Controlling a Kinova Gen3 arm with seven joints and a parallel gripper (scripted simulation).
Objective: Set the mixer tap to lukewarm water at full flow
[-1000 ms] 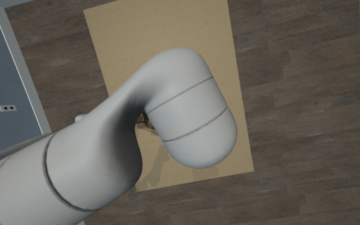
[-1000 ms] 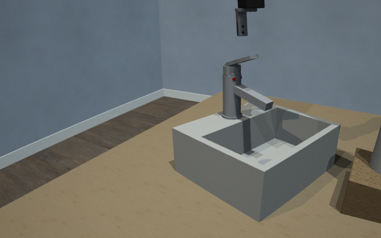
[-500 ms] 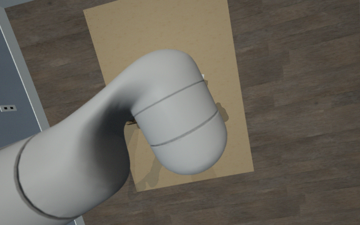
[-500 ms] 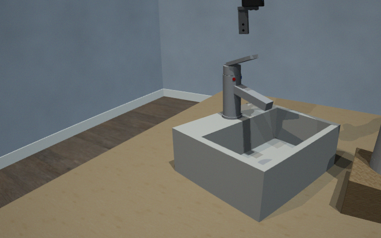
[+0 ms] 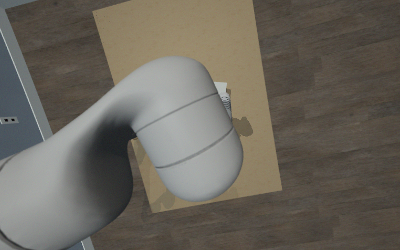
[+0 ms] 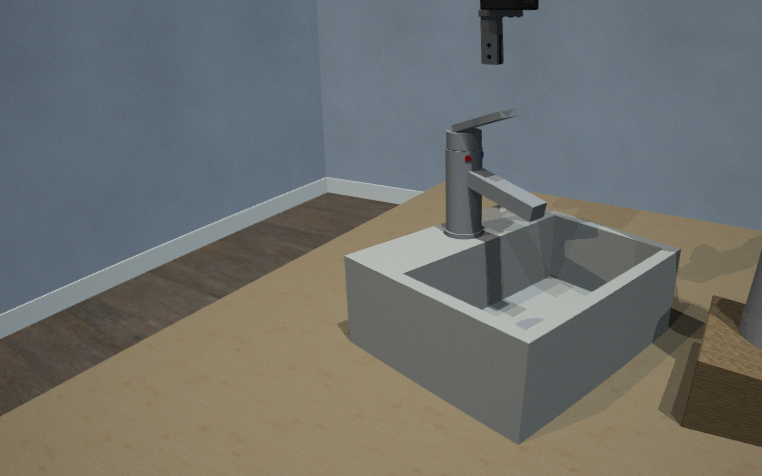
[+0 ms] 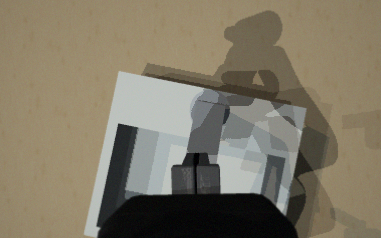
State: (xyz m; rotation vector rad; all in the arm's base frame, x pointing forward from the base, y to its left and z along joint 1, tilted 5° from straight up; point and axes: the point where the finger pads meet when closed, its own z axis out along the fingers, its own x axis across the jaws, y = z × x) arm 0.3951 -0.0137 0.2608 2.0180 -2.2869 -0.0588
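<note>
The grey mixer tap (image 6: pixel 458 198) stands on the back ledge of the white sink (image 5: pixel 221 86) (image 6: pixel 431 343) (image 7: pixel 146 100). In the exterior view its lever (image 6: pixel 484 120) (image 7: pixel 206 130) slopes upward, clearly lifted; the exact angle is hard to judge. In the wrist view the lever looks in line with the spout (image 6: pixel 508 192) and mostly covers it. The red dot (image 6: pixel 467 158) faces the camera; the blue dot (image 6: pixel 482 154) shows at the body's far edge. My gripper (image 6: pixel 491 62) (image 7: pixel 197 167) is shut and empty, pointing down above the lever without touching it. In the top view the arm hides the tap.
The arm (image 5: pixel 186 124) covers much of the top view. Its base stands on a wooden block (image 6: pixel 738 393) in front of the sink. The sink rests on a tan table top (image 5: pixel 176 31) (image 6: pixel 224 402). Blue-grey walls (image 6: pixel 135 118) stand behind.
</note>
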